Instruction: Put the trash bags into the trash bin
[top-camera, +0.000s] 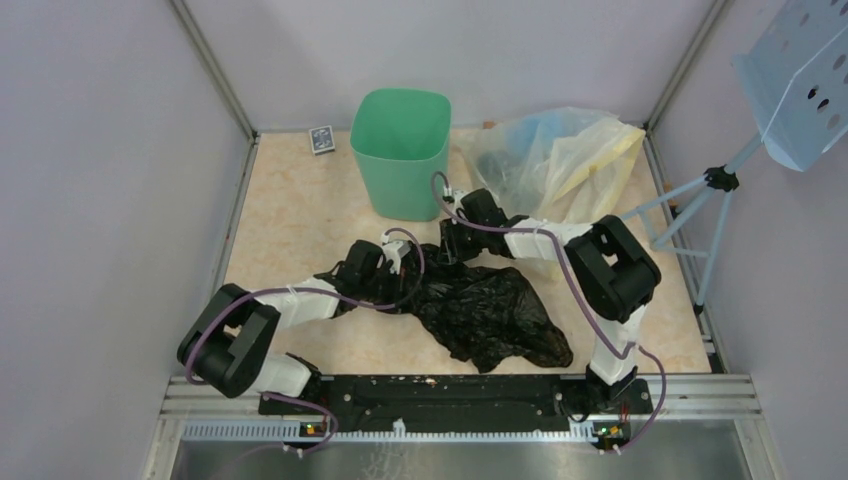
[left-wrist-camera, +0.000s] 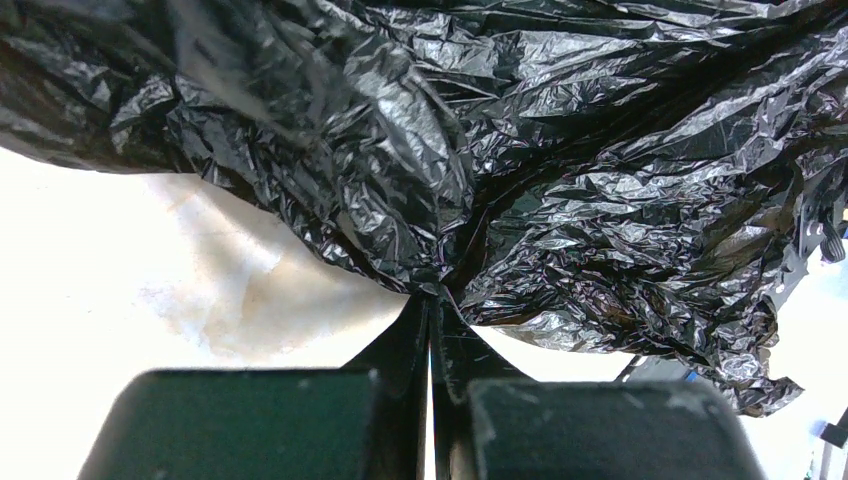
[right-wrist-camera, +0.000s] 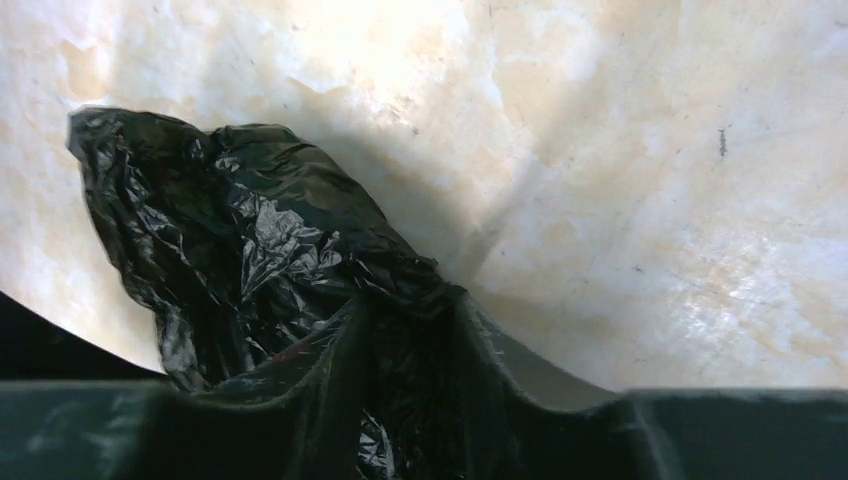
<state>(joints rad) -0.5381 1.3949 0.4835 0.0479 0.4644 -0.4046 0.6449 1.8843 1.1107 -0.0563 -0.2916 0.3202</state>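
Between right pincer's (right-wrist-camera: 410, 320) fingers lies the black bag (right-wrist-camera: 250, 230), left pincer (left-wrist-camera: 432, 310) clamping it.

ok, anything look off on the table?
Nothing broken or spilled. Mint-green plastic trash bin stands upright. Crinkly black plastic bag sprawls crumpled outside it. Loose heap of clear and yellowish plastic bags slumps in the far right corner.

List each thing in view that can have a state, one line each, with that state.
black trash bag, crumpled on the table, outside the bin
mint-green trash bin, upright, open-topped, no black bag showing inside
left claw, shut on a pinch of the black trash bag
right claw, fingers astride a fold of the bag; clamped or not, cannot tell
translucent plastic bags, heaped beside the bin
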